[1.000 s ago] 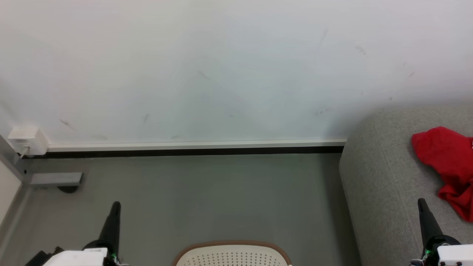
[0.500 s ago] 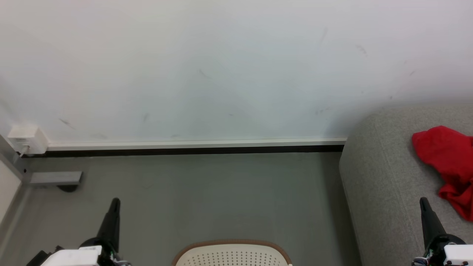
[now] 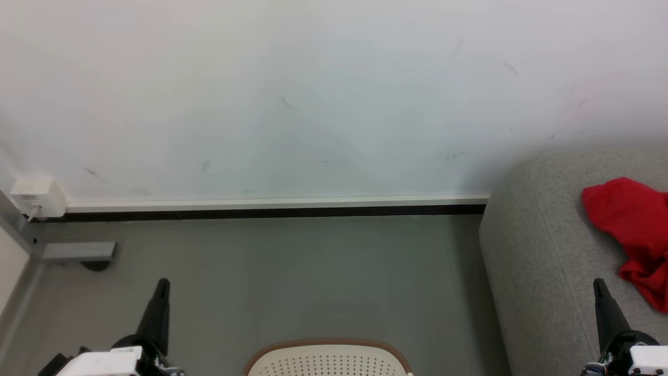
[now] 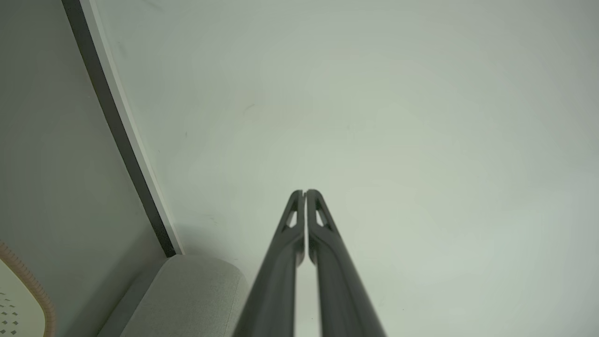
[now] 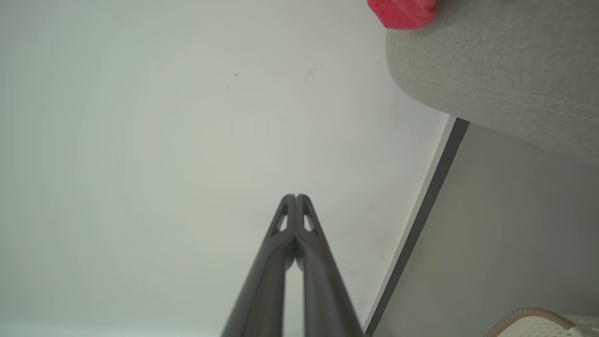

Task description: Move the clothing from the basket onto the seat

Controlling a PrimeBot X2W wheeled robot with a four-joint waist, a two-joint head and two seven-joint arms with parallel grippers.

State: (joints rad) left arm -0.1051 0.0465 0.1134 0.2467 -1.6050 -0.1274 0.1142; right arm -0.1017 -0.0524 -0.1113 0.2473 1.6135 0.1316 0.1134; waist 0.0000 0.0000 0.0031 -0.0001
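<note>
A heap of bright red clothing lies on the light grey seat at the right edge of the head view; the right wrist view catches a red corner of the clothing on the seat. The cream basket with a brown rim stands on the floor at bottom centre, its inside out of view. My left gripper points up at the lower left, shut and empty, with its fingertips pressed together. My right gripper is shut and empty in front of the seat.
A pale wall with a white skirting and a dark strip runs behind the grey floor. A white socket box and a grey metal bracket sit at the far left. The basket rim and the seat's corner show in the left wrist view.
Both grippers have barely moved in the head view, still shut. The clothing, basket and seat have not moved.
</note>
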